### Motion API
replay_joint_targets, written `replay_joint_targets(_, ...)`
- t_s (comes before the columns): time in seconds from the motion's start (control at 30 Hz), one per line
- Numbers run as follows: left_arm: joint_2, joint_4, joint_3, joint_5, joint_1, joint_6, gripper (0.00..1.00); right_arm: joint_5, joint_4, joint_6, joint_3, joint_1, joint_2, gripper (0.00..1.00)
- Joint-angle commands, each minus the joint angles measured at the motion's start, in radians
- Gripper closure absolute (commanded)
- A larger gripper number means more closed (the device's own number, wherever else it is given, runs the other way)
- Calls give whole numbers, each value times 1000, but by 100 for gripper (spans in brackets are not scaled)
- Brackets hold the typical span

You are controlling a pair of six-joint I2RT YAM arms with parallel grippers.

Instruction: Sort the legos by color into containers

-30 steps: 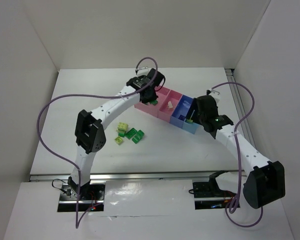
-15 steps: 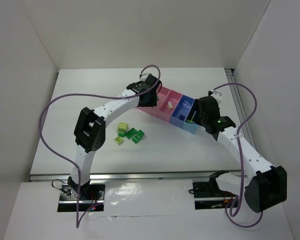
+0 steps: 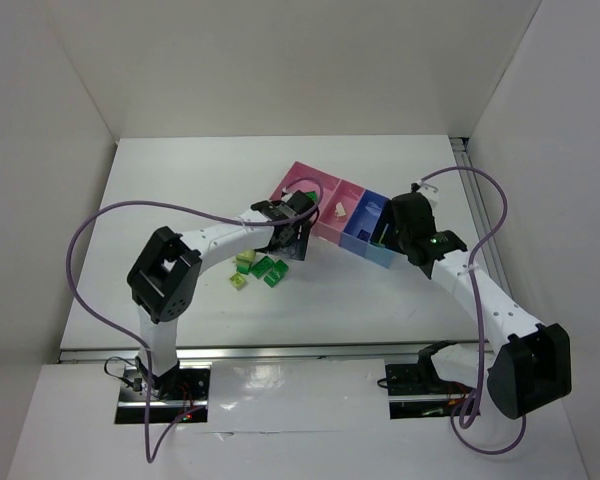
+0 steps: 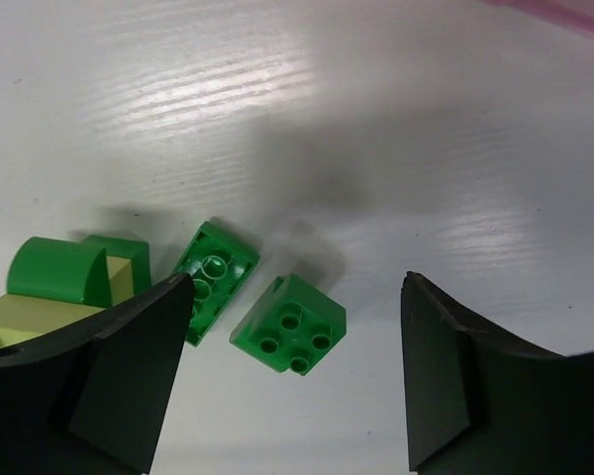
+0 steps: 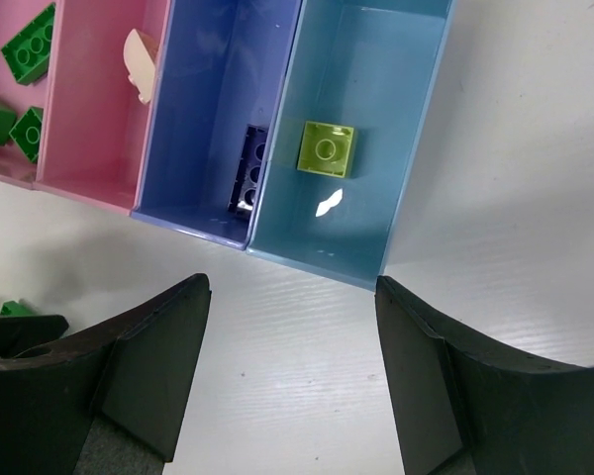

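Loose legos (image 3: 257,269) lie on the table in a small pile, green and yellow-green. My left gripper (image 3: 292,240) hangs open just above them. In the left wrist view a green brick (image 4: 289,325) sits between its open fingers (image 4: 129,376), with an overturned green one (image 4: 215,279) and a rounded green piece (image 4: 54,271) to the left. My right gripper (image 5: 292,386) is open and empty in front of the containers (image 3: 365,228). The wide pink bin (image 5: 0,168) holds green bricks (image 5: 27,44), the narrow pink bin a beige piece (image 5: 139,54), the blue bin a dark blue brick (image 5: 247,168), the light blue bin a yellow-green brick (image 5: 327,148).
White walls close the table at the back and both sides. A metal rail (image 3: 280,352) runs along the near edge. Purple cables (image 3: 90,225) loop off both arms. A corner of the pink bin (image 4: 564,10) shows at the top right of the left wrist view.
My left arm has swung back from over the wide pink bin to the pile, and its jaws have opened. The right arm has hardly moved.
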Motion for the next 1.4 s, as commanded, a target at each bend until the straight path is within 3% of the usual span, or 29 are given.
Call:
replay_joint_targets(0.0, 13, 24, -6, 43, -24, 42, 14, 8, 14, 8, 9, 8, 0, 25)
replay_joint_targets(0.1, 23, 24, -15, 73, -34, 42, 27, 8, 14, 8, 9, 8, 0, 25)
replay_joint_targets(0.47, 68, -59, 68, 198, -79, 51, 48, 8, 23, 8, 27, 17, 9, 25)
replay_joint_targets(0.63, 111, -59, 167, 248, -132, 37, 45, 8, 23, 17, 27, 26, 9, 25)
replay_joint_targets(0.77, 69, -59, 180, 193, -113, 37, 29, 17, 5, 17, 27, 26, 0, 25)
replay_joint_targets(0.9, 16, -69, 73, 37, -44, 65, 29, 26, 5, 8, 18, 26, -9, 25)
replay_joint_targets(1.0, 16, -58, 17, -5, -1, 95, 30, 17, 15, 8, 18, 26, -9, 25)
replay_joint_targets(1.37, 48, 11, -36, 78, 111, 114, 30, -3, 25, -1, 18, 26, 23, 25)
